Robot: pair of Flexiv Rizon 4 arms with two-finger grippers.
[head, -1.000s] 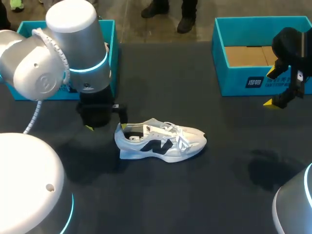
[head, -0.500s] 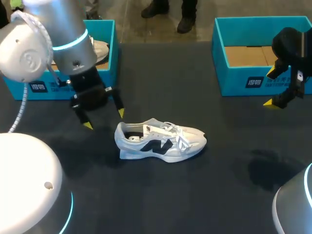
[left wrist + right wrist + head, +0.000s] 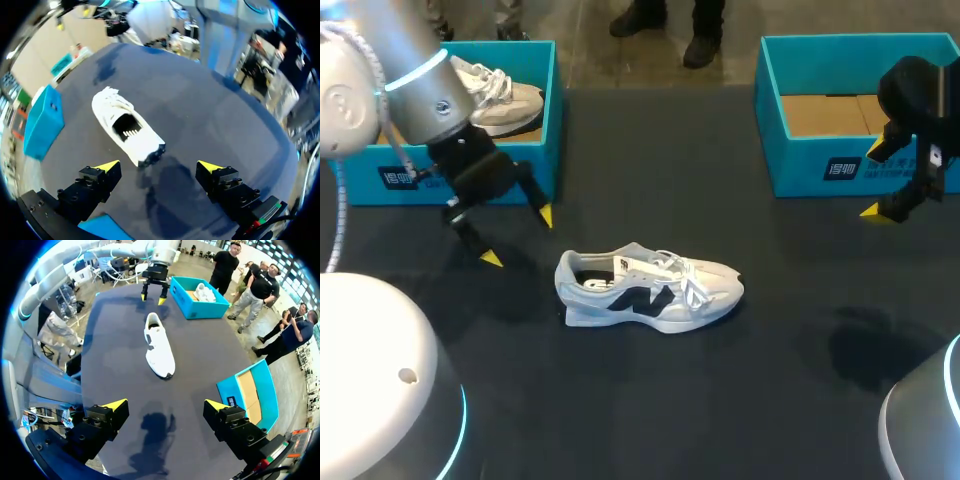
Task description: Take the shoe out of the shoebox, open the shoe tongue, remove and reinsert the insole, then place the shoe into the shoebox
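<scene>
A white sneaker with dark side markings [image 3: 650, 292] lies on its sole in the middle of the black table, toe to the right, nothing touching it. My left gripper [image 3: 519, 237] hangs open just left of its heel, in front of the left shoebox [image 3: 548, 120]. From the left wrist the sneaker [image 3: 127, 131] sits ahead of the open left gripper [image 3: 159, 166], heel nearest. My right gripper [image 3: 872, 180] stays open at the far right, by the empty right shoebox [image 3: 820, 170]. In the right wrist view the sneaker [image 3: 159, 345] lies well ahead of the right gripper [image 3: 167, 405].
The left shoebox holds a second pale shoe [image 3: 500, 95]. Both blue boxes stand along the table's back edge, left shoebox [image 3: 197, 302] and right shoebox [image 3: 250, 392]. The black tabletop [image 3: 650, 400] stretches in front of the sneaker.
My left arm has drawn back from the sneaker's heel, up and to the left toward the left shoebox, uncovering the shoe inside it. The sneaker and right arm have not moved.
</scene>
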